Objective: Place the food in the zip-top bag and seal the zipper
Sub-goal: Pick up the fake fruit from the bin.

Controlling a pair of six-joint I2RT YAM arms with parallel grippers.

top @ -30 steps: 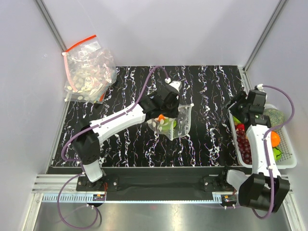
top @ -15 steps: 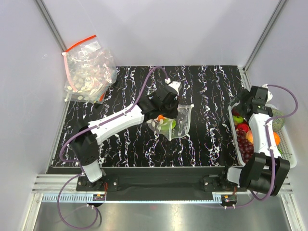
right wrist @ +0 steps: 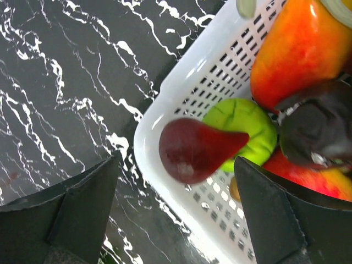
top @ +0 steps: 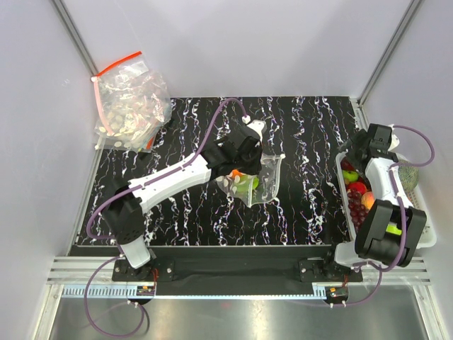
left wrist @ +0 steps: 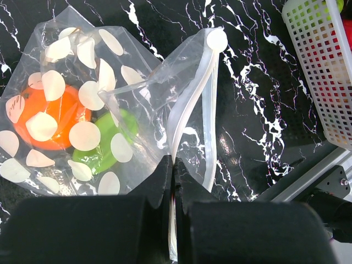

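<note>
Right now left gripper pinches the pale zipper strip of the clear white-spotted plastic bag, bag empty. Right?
Not empty: left wrist view shows an orange piece and a green piece inside the clear spotted bag. Left gripper pinches its pale zipper strip.

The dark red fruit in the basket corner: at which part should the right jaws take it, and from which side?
Probably the broad rounded half of the dark red fruit, from straight above. It lies on its side, its tapered tip over the green fruit; the basket wall curves close round the wide end, so a sideways approach looks blocked.
</note>
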